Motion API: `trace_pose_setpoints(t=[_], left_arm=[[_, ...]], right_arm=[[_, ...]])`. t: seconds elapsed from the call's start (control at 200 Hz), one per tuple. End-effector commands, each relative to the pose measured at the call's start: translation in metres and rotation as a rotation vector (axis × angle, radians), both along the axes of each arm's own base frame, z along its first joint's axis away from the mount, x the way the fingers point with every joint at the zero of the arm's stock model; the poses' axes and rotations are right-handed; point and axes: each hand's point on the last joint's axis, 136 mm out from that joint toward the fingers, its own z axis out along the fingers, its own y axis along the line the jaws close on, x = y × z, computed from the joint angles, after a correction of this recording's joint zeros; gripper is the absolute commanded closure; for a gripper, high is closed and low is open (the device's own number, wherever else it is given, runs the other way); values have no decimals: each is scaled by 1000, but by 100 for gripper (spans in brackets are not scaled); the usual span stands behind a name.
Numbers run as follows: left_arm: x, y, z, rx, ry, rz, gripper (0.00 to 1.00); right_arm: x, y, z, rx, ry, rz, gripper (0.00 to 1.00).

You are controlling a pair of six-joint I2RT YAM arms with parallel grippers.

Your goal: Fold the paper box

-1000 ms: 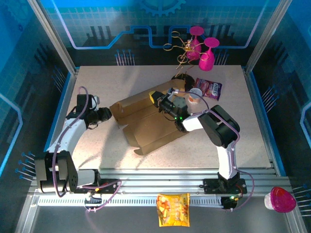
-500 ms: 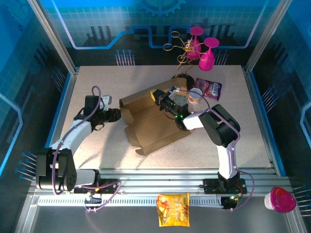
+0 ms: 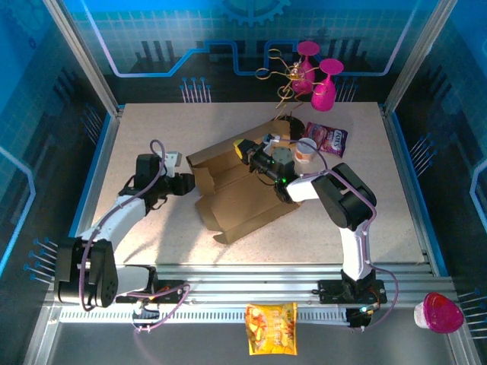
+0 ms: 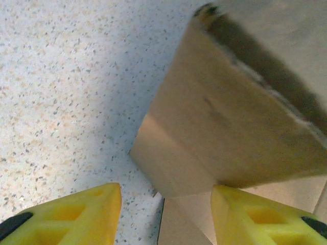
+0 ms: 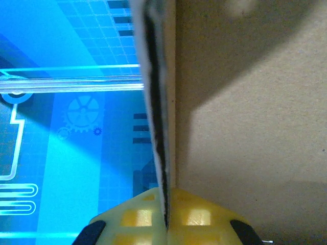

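The paper box (image 3: 236, 201) is a brown cardboard sheet, partly folded, lying mid-table with its back wall raised. My left gripper (image 3: 189, 183) is at the box's left end, low over the table. In the left wrist view its yellow fingers (image 4: 92, 212) stand apart, my left gripper (image 4: 164, 196) open, with a raised flap corner of the paper box (image 4: 240, 122) just ahead between them, ungripped. My right gripper (image 3: 243, 150) is at the raised back wall. In the right wrist view, my right gripper (image 5: 166, 204) is shut on the edge of the paper box (image 5: 255, 127).
Pink goblets on a gold wire stand (image 3: 312, 72) sit at the back. A purple snack packet (image 3: 327, 138) and a white cup (image 3: 306, 148) lie right of the box. A yellow snack bag (image 3: 271, 328) and a pink object (image 3: 439, 312) rest off the table's near edge.
My left arm has swung right across the table up to the box's left end, its fingers spreading a little. The box's left side has shifted slightly right. The right gripper kept its grip.
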Motion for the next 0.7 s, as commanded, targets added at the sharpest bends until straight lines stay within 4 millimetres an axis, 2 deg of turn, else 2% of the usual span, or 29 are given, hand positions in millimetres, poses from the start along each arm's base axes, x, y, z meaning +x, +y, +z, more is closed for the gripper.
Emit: trace_pose_setpoints(t=[0.0, 0.235, 0.41, 0.56, 0.695], left_arm=[[-3, -12, 14, -1, -90, -69, 49], [-3, -18, 12, 4, -95, -85, 48], [2, -20, 12, 16, -93, -86, 48], [8, -29, 15, 26, -114, -96, 48], [16, -28, 12, 66, -116, -44, 47]], right_arm=[[8, 0, 7, 9, -19, 4, 100], [10, 1, 7, 11, -14, 6, 100], [10, 3, 8, 13, -15, 11, 100], [10, 2, 6, 13, -9, 6, 100], [9, 3, 7, 17, -7, 6, 100]])
